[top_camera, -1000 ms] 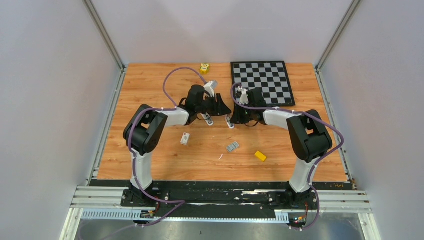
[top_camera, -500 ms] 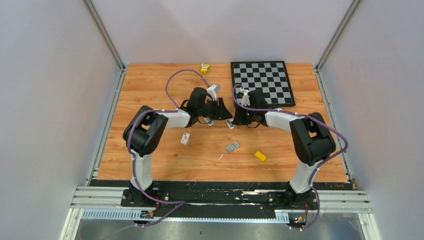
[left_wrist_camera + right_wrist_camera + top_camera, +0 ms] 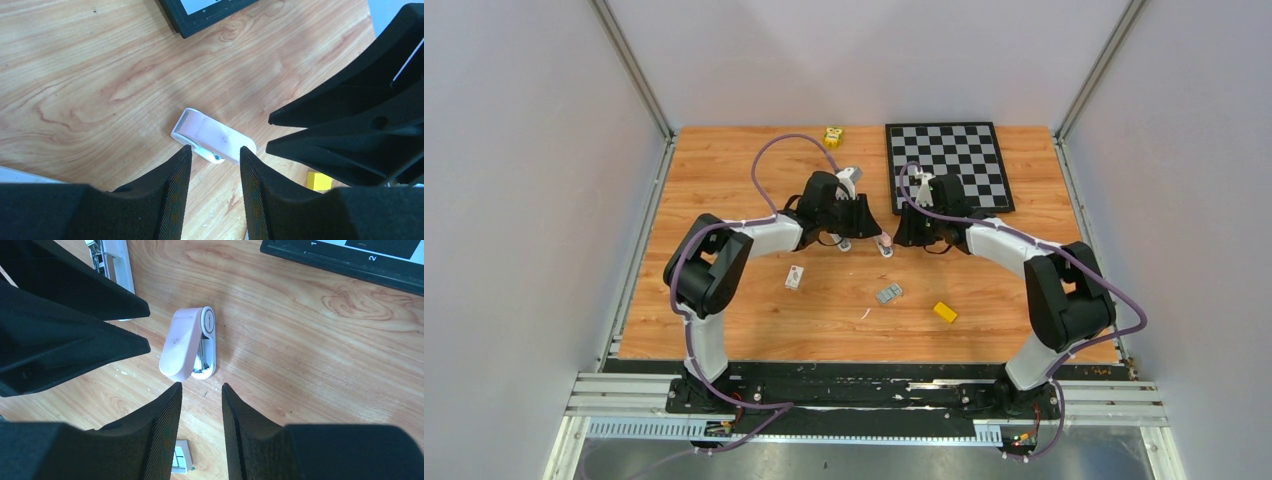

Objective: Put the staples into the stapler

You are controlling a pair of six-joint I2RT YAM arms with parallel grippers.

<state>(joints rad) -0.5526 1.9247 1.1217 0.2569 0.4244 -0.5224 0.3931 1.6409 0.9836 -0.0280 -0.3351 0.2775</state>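
Both arms lean in over the middle of the wooden table (image 3: 724,320), heads nearly meeting, and the reason lies on the boards between them: the little pink stapler (image 3: 181,346), just off the near-left corner of the chessboard (image 3: 949,165). It rests flat. Its pink cover is skewed off the white base, so a strip of the metal channel shows along one side. That looks like the slot the load has to go into.

The left gripper (image 3: 216,150) hangs over one end of the stapler with its fingers apart and nothing between them. The right gripper (image 3: 201,386) faces it from the other side, also spread and empty, its tips just short of the body. Neither is touching the stapler, as far as I can see. My guess is that they come at it from opposite ends so one can pin the base while the other lifts the cover further.

The staples (image 3: 889,293) lie well apart from all this. They are a small grey ridged block, on the table nearer the arm bases, with a yellow block (image 3: 944,312) a little to their right. Nobody has hold of them, so I judge the loading itself is not yet begun, and opening the stapler properly comes first.

A white piece with metal in it (image 3: 114,260) lies just beside the left gripper; I cannot tell what it is. A small white oblong (image 3: 795,278) sits off to the left, out of the way.
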